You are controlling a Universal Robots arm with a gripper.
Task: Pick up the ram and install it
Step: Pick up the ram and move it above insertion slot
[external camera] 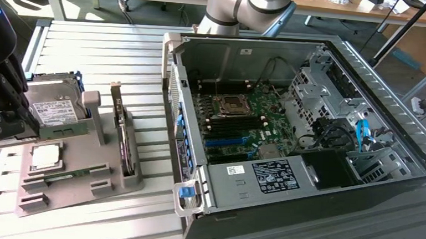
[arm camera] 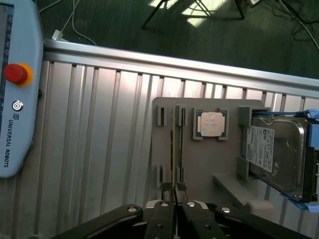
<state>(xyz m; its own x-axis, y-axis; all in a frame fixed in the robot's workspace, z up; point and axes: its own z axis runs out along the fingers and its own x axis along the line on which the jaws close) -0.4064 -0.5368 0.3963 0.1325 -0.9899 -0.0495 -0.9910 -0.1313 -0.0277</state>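
Note:
The ram (arm camera: 173,144) is a thin green stick standing on edge above the slots of a grey holder tray (arm camera: 209,164). In the exterior view the ram (external camera: 72,173) is held above the tray. My gripper (arm camera: 174,188) hangs above the ram's near end with its black fingers on either side of it. The ram is lifted between them. At the exterior view's left edge, the gripper (external camera: 5,132) is a dark mass over the tray's corner.
The tray also holds a silver processor chip (arm camera: 211,123), a hard drive (arm camera: 276,149) and an upright expansion card (external camera: 123,142). An open computer case (external camera: 364,73) with its motherboard (external camera: 239,118) lies at the exterior view's right. A teach pendant (arm camera: 15,89) rests on the slatted table.

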